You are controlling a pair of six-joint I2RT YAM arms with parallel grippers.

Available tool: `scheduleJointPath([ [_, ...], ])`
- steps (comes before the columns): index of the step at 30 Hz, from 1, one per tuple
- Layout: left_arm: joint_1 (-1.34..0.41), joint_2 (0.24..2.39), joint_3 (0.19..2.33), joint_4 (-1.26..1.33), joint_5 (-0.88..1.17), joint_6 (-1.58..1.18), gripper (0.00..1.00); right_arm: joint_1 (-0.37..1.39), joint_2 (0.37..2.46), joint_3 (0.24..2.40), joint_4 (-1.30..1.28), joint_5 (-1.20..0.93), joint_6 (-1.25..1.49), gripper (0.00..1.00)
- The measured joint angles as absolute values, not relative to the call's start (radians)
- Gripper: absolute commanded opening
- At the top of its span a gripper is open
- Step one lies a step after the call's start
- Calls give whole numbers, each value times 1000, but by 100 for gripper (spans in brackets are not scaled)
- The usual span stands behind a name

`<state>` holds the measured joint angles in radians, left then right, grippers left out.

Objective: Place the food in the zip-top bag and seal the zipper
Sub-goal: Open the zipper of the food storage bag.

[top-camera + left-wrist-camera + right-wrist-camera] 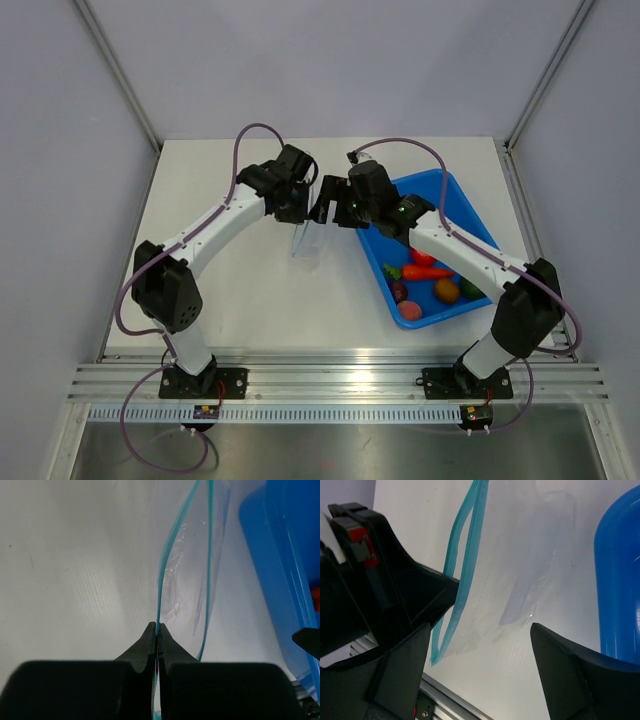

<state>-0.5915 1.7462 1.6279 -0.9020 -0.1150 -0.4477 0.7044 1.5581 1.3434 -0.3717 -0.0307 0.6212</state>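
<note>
The left hand [157, 630] pinches one zipper [161, 575] lip; the right hand [480, 630], spread wide, should catch the opposite lip squarely so the zip-top bag [520, 565] gapes.

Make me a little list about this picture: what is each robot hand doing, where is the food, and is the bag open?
left gripper: shut, pinching the zipper
right gripper: open, beside the zip-top bag
zip-top bag: clear, mouth open, no food seen inside
food: all lying in the blue tray
</note>
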Motion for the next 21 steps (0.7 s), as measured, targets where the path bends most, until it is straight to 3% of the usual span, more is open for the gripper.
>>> scheduleJointPath([
  [3, -591, 1745, 1614, -891, -83, -455, 0, 704, 1614, 1383, -370, -6, 632, 75],
  [9, -590, 1721, 1589, -874, -39, -463, 0, 704, 1702, 1441, -372, 17, 638, 72],
  [12, -580, 1699, 1574, -870, -15, -466, 0, 705, 1728, 1448, -372, 18, 640, 57],
  [13, -579, 1692, 1573, -867, -8, -468, 0, 705, 1734, 1448, -373, 19, 642, 40],
  [14, -575, 1684, 1569, -862, -3, -469, 0, 705, 1737, 1448, -374, 22, 644, 33],
  [15, -572, 1676, 1565, -861, 1, -469, 0, 705, 1739, 1448, -376, 28, 648, 20],
  [16, -569, 1669, 1561, -859, 4, -469, 0, 705, 1739, 1448, -380, 37, 647, 3],
  [21, -548, 1626, 1528, -855, 23, -470, 0, 705, 1739, 1448, -390, 69, 650, 0],
])
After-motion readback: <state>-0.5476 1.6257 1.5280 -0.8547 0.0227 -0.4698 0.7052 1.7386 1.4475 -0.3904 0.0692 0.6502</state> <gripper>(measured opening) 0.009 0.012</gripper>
